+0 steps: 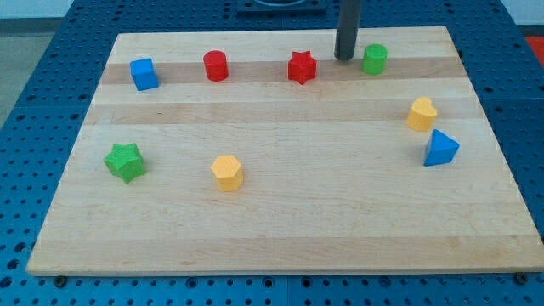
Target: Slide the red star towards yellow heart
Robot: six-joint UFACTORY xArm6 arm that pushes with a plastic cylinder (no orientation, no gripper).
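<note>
Robotics lab bench: wooden board (pixel 280 229) w/ blocks on blue perforated tabletop (pixel 34 110).

On the wooden surface (pixel 280 229) sit a blue cube (pixel 144 74) and red cylinder (pixel 216 65) along the view's top, a green cylinder (pixel 375 59), a blue triangular block (pixel 440 148), a green star (pixel 125 161) and a yellow hexagonal block (pixel 227 172).

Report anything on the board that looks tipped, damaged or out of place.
Nothing stands out. All eight blocks sit flat and apart on the wooden board, none stacked or over an edge. My tip rests between the red star and the green cylinder, touching neither. The yellow heart sits undisturbed.
</note>
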